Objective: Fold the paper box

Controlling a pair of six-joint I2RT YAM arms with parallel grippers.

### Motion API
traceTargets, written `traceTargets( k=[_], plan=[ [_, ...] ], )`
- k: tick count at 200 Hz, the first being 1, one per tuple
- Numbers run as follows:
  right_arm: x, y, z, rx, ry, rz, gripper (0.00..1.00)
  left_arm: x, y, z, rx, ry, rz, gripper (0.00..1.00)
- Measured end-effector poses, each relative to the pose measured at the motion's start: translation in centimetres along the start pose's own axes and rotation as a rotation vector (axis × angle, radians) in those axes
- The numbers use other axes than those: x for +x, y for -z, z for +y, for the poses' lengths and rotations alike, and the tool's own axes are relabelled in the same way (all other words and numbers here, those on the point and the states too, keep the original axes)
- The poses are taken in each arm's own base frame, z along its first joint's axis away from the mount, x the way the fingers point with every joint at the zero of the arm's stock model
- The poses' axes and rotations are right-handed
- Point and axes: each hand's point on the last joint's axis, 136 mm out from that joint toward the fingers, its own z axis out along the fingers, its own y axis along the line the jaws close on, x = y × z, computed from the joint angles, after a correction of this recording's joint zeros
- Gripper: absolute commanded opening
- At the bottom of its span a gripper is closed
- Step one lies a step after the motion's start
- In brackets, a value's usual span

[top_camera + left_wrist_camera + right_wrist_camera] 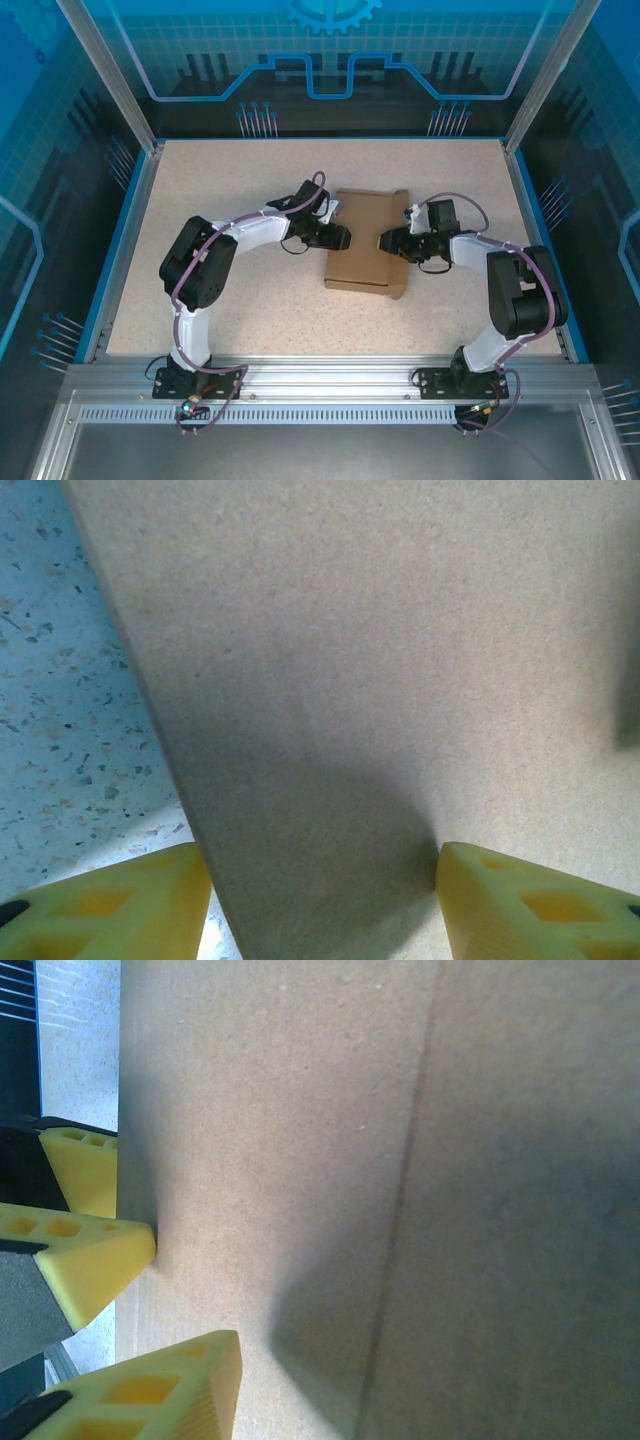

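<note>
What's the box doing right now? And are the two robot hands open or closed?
paper box, lying on the table, folded over into a flat shape; can't tell if it is tucked shut.
left gripper, open, fingers spread across one edge of the box.
right gripper, at the box's other side, fingers a little apart; can't tell if it is pinching cardboard.

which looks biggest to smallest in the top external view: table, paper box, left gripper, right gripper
1. table
2. paper box
3. left gripper and right gripper look about alike, so unranked
</note>
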Motion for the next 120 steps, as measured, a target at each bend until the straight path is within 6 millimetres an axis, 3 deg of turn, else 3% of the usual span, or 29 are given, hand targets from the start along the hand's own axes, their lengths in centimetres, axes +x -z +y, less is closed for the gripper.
traceTargets(
  k=[45,120],
  plan=[
    [0.0,-0.1,-0.4,0.024,0.014,-0.002,0.41,0.0,0.2,-0.1,0.003,-0.001,-0.003,0.7],
    [0.4,-0.4,0.0,0.023,0.038,0.007,0.39,0.3,1.9,0.1,0.058,0.025,-0.026,0.76]
  ],
)
